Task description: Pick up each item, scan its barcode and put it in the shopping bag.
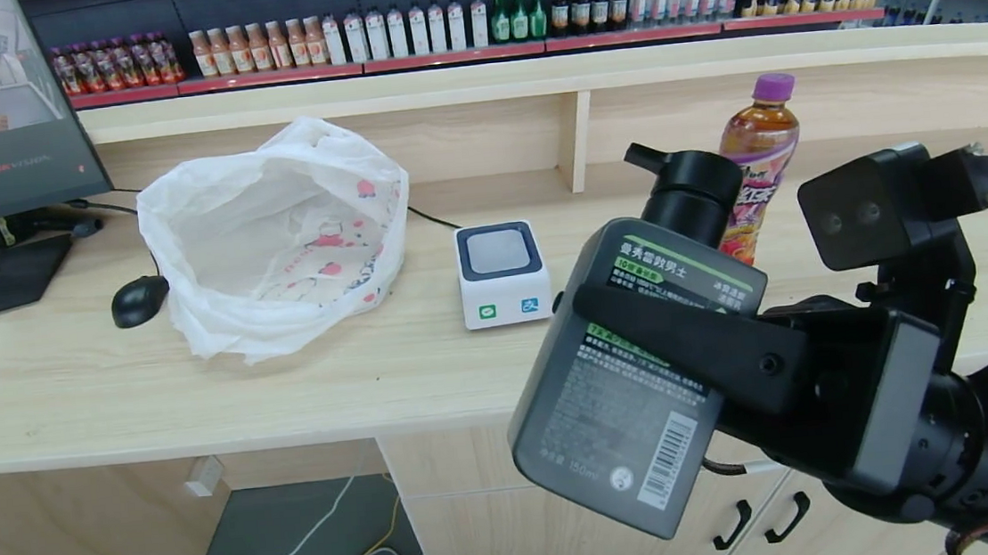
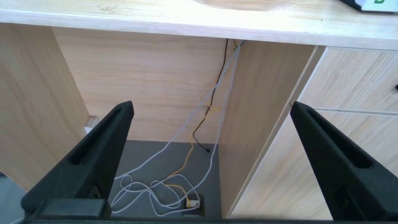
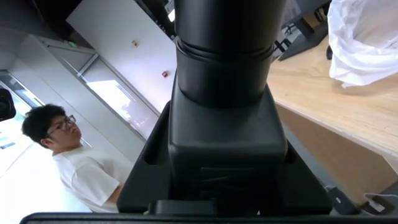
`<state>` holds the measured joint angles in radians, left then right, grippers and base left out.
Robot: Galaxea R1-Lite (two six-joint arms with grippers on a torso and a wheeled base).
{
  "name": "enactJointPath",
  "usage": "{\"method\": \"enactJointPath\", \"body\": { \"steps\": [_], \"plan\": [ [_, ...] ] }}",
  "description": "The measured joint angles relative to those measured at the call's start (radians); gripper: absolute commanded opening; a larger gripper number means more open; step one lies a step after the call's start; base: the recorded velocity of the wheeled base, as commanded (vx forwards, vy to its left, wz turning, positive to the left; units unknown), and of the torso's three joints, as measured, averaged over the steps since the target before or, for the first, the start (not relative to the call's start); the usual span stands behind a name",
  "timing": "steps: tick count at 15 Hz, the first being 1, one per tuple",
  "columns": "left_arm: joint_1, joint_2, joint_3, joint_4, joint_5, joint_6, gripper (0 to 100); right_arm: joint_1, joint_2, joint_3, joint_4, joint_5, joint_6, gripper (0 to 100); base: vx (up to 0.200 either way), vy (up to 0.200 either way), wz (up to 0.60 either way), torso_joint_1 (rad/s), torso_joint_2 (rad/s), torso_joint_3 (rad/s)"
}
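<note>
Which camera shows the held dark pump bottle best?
Head view: the dark pump bottle shows whole, barcode included, in the right gripper. Right wrist view looks along it from close up; left wrist view faces under the counter.

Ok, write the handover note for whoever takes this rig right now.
Right claw: shut on the dark pump bottle, held off the counter's front edge, right of the scanner, barcode label facing the head camera.
Left claw: open, empty, low below the counter top.
Shopping bag: open on the counter, left of the scanner; looks empty.
Tea bottle: upright at the counter's back, untouched.
Done: pump bottle picked up.
Left: probably scan and bag it, then the tea bottle.
</note>
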<state>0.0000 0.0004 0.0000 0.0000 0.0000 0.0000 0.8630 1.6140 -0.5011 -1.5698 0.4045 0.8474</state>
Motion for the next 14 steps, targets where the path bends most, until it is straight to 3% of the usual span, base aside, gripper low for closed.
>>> {"method": "enactJointPath", "body": {
  "steps": [9, 14],
  "plan": [
    [0.000, 0.000, 0.000, 0.000, 0.000, 0.000, 100, 0.006, -0.001, 0.022, 0.000, 0.000, -0.123, 0, 0.000, 0.000, 0.00, 0.000, 0.00, 0.000],
    [0.000, 0.000, 0.000, 0.000, 0.000, 0.000, 100, -0.001, 0.014, 0.062, 0.001, -0.014, -0.361, 0, 0.000, 0.000, 0.00, 0.000, 0.00, 0.000]
  ]
}}
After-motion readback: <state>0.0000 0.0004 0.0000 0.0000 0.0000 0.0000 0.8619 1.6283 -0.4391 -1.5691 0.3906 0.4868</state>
